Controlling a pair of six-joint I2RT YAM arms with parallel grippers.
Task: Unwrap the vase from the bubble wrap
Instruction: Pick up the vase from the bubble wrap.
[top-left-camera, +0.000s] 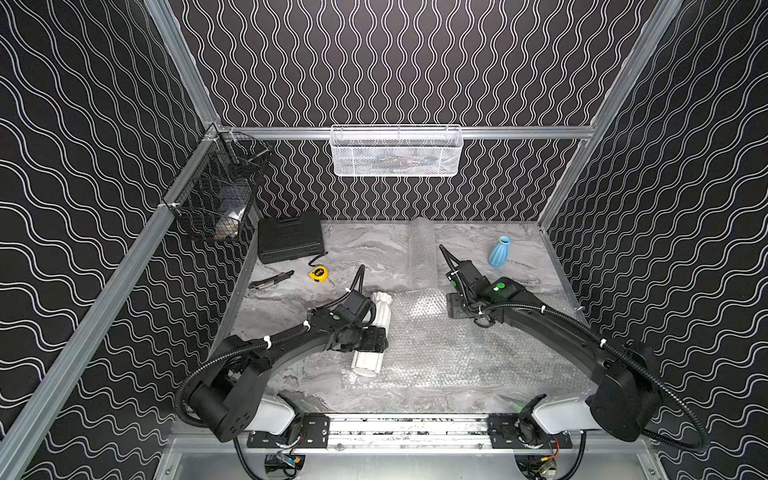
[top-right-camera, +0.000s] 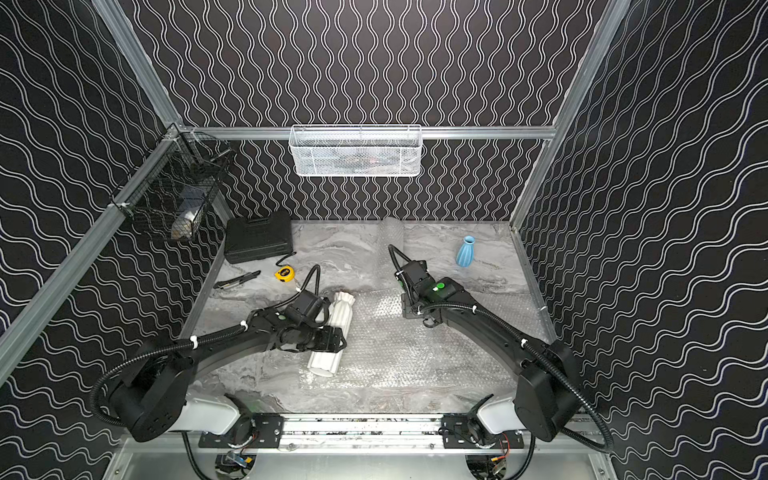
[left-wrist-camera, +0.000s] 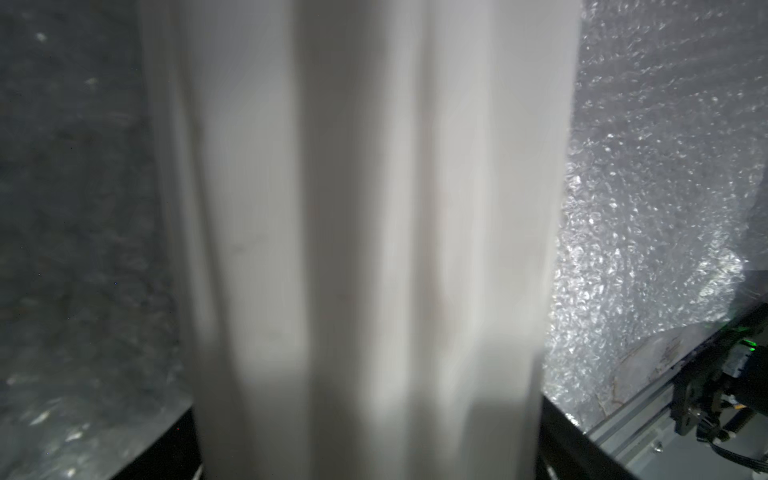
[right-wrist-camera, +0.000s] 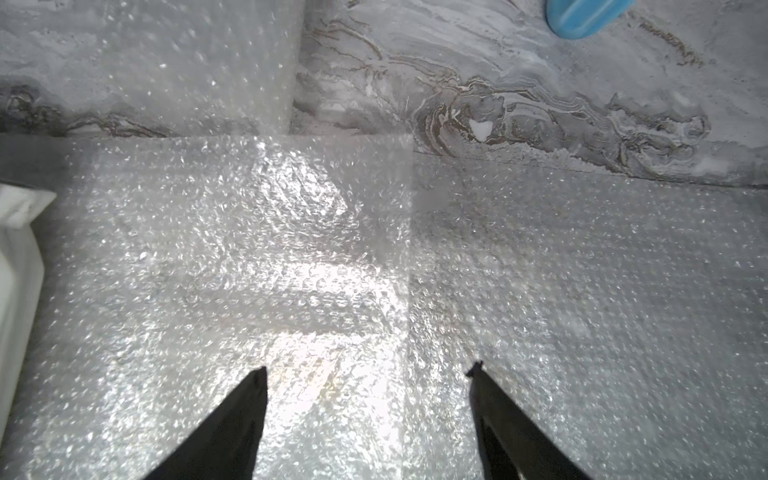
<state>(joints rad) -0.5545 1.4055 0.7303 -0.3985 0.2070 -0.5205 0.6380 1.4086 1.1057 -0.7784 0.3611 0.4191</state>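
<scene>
A white fluted vase (top-left-camera: 380, 309) (top-right-camera: 341, 309) lies on its side, bare, at the left edge of a flat sheet of bubble wrap (top-left-camera: 436, 345) (top-right-camera: 395, 345). My left gripper (top-left-camera: 374, 338) (top-right-camera: 332, 338) reaches across its middle from above. In the left wrist view the vase (left-wrist-camera: 365, 208) fills the space between the two black fingers (left-wrist-camera: 557, 449), so the left gripper (left-wrist-camera: 365, 457) is shut on it. My right gripper (top-left-camera: 455, 307) (top-right-camera: 409, 309) (right-wrist-camera: 368, 368) hangs open over the bubble wrap (right-wrist-camera: 332, 249) with nothing between its fingers.
A blue vase (top-left-camera: 498, 251) (top-right-camera: 465, 251) stands at the back right. A second strip of bubble wrap (top-left-camera: 422, 249) runs to the back wall. A black case (top-left-camera: 289, 236), a yellow tape measure (top-left-camera: 318, 273) and a knife (top-left-camera: 270, 280) lie at the back left.
</scene>
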